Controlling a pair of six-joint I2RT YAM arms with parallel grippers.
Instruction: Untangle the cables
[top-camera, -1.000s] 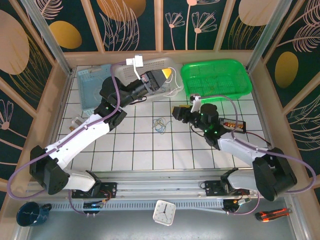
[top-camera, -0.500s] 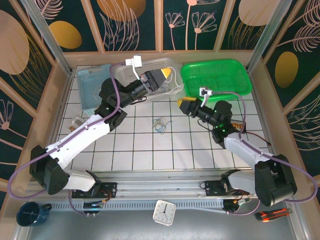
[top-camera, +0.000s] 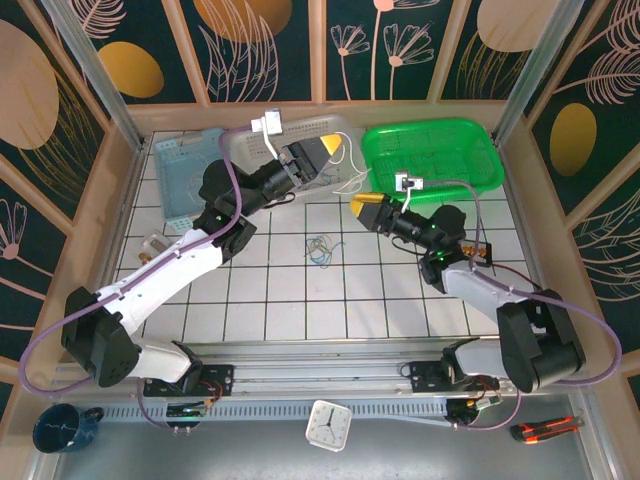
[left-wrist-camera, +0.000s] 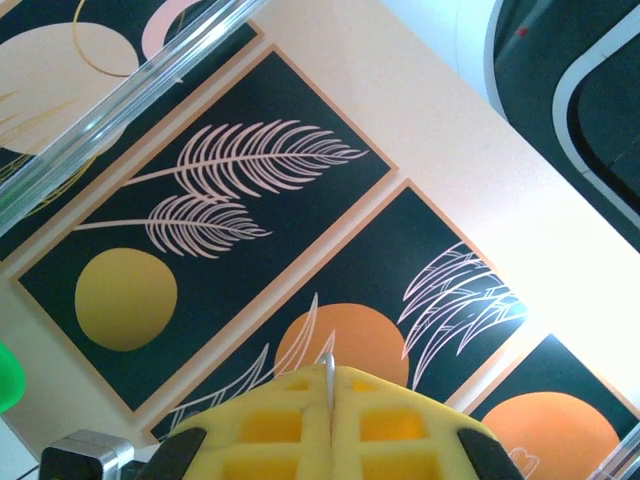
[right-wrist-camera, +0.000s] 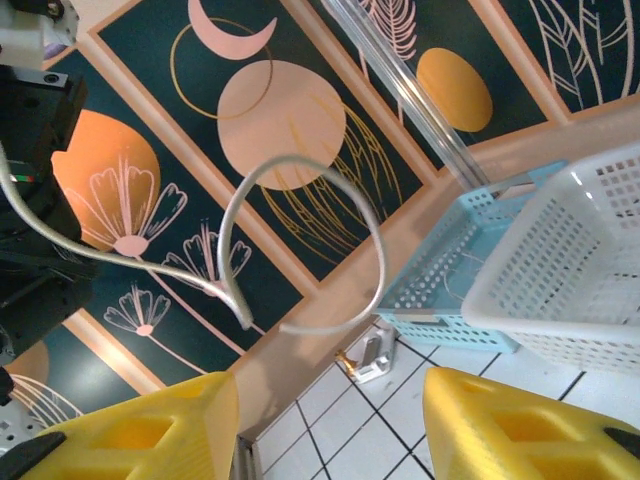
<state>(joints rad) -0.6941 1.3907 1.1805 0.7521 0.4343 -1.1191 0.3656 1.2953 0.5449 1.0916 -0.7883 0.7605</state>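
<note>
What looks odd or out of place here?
One white wire hangs curled in mid-air, pinched in the shut left gripper, while some other wires lie in a small tangle on the tiled table. The right gripper is open beside the hanging wire, holding nothing.

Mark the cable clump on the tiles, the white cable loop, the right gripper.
cable clump (top-camera: 320, 248), top view, middle of tangle.
white cable (right-wrist-camera: 300, 159), right wrist view, top of loop.
right gripper (right-wrist-camera: 330, 405), right wrist view, midway between fingertips.
</note>
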